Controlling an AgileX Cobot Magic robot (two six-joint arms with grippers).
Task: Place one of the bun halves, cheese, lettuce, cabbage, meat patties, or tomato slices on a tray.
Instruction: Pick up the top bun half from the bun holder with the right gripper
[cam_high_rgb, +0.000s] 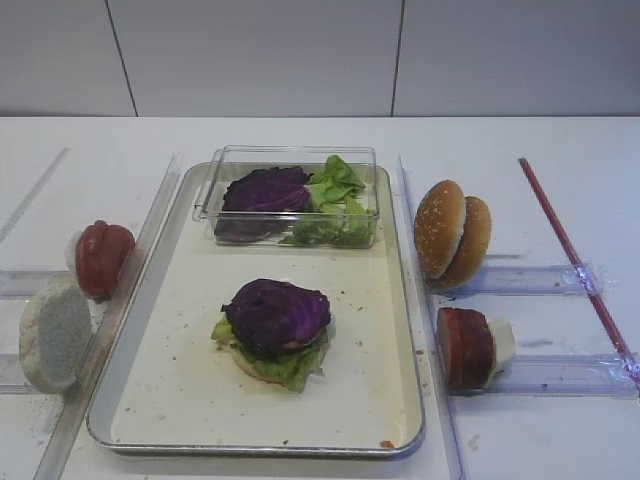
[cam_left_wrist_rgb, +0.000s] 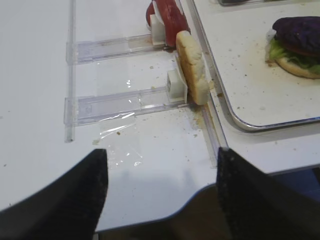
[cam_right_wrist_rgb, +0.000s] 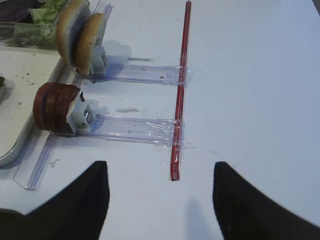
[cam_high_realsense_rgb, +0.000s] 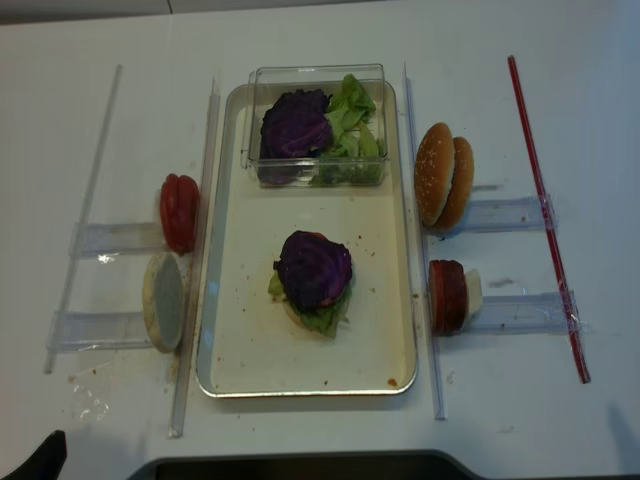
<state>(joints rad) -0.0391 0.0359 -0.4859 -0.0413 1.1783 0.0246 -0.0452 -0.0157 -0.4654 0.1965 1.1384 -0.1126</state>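
Right gripper (cam_right_wrist_rgb: 159, 200) hangs wide apart over bare white surface (cam_right_wrist_rgb: 260, 75) with nothing between its black fingers; the left gripper (cam_left_wrist_rgb: 161, 192) is spread just as wide and just as empty, high over its own side near the front edge.

On the large silver-rimmed metal tray (cam_high_rgb: 180, 390) with its crumb-speckled cream floor, a stack is begun: a pale bun base, ruffled light-green lettuce (cam_high_rgb: 290, 368), and a crinkled dark-purple cabbage leaf (cam_high_rgb: 277, 312) on top. Right of the tray, two sesame-speckled golden-brown bun halves (cam_high_rgb: 452, 235) stand on edge in a clear plastic rail holder, and nearer the front dark red-brown meat patties (cam_high_rgb: 464, 347) stand likewise against a white block. Left of the tray are glossy red tomato slices (cam_high_rgb: 101, 258) and a white floury disc (cam_high_rgb: 55, 333).

The patties look dense and fairly stiff; I'd pinch one across its flat faces from above. The bun looks light and squashy, so a gentle hold across the dome and cut face suits it. Tomato would likely be slippery.

No cheese is visible. How many patties stand there is hard to count, and neither arm shows clearly in the overhead views. A small clear plastic box (cam_high_rgb: 365, 155) at the tray's far end holds spare leaves.
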